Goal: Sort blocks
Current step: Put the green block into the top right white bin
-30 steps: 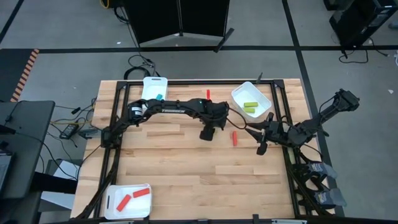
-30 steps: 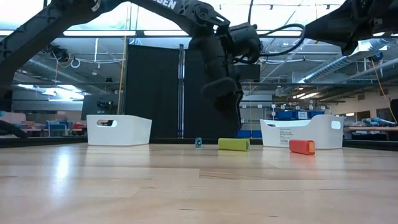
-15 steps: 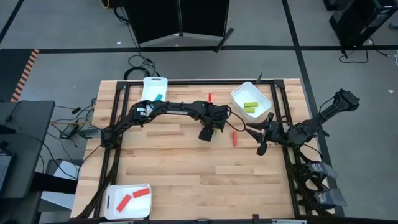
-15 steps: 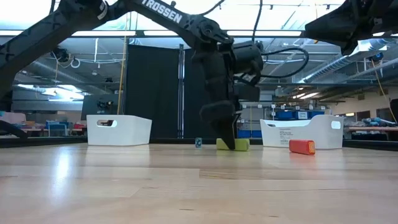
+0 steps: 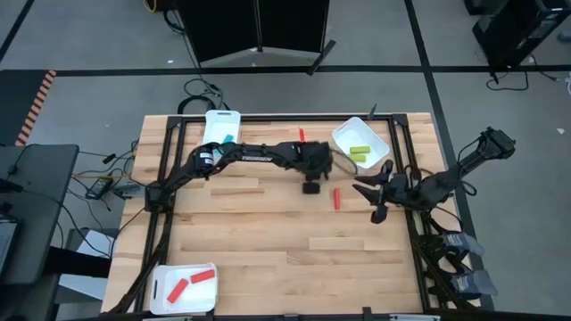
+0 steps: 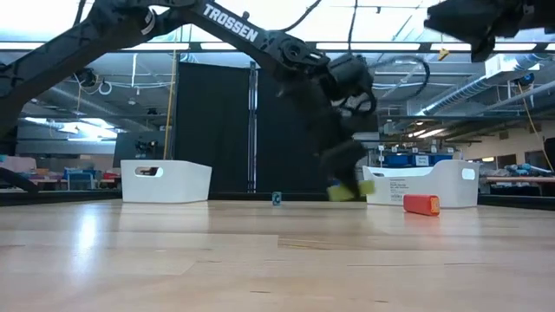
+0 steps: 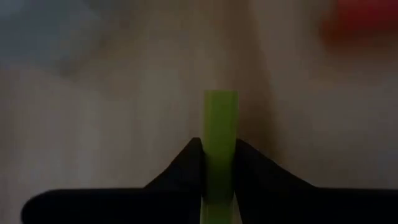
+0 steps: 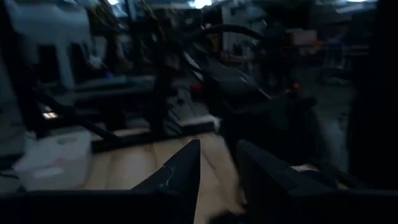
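The right gripper [image 5: 376, 212] is hovering over the table's right side, its fingers slightly spread around nothing. Left of it a red block [image 5: 336, 197] is lying on the wood. Farther back, the left gripper [image 5: 310, 187] is pinching a yellow-green block [image 7: 219, 146], raised above the table.

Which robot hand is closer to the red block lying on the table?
Left. The left gripper, clamped on a yellow-green block, hovers just beside the red block. The right gripper hangs farther off on its other side.
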`<action>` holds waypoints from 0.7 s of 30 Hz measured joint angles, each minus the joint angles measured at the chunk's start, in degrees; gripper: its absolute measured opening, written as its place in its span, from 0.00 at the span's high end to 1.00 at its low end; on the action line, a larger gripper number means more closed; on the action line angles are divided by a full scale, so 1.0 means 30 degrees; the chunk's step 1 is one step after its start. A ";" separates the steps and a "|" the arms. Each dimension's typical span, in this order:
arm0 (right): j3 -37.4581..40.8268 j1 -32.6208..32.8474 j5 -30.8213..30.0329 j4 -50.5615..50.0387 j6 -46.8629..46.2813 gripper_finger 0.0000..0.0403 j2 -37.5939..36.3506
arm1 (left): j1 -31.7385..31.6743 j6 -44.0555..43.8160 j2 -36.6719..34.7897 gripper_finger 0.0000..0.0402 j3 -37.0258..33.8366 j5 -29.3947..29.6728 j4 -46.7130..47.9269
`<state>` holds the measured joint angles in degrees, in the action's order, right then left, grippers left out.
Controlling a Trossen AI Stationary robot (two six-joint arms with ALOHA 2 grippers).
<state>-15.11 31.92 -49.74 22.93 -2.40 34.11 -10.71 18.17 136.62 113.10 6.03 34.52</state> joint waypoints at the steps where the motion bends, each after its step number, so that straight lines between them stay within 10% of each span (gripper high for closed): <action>1: 0.0000 0.0000 0.0273 0.0535 0.0344 0.71 0.0000 | -0.0089 -0.0383 0.0000 0.84 0.0128 0.0215 -0.0879; 14: 0.0000 0.0000 0.1773 0.4041 0.3237 0.71 0.0000 | -0.2397 -0.8420 0.0813 0.84 0.1034 -0.0990 -1.4894; 21: 0.0000 0.0000 0.1846 0.4067 0.3369 0.71 0.0029 | -0.2887 -1.0842 0.3346 0.84 0.3246 -0.2234 -1.5125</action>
<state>-15.11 31.92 -44.21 35.13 7.70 34.20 -19.37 -14.35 146.65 122.84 -0.67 -10.85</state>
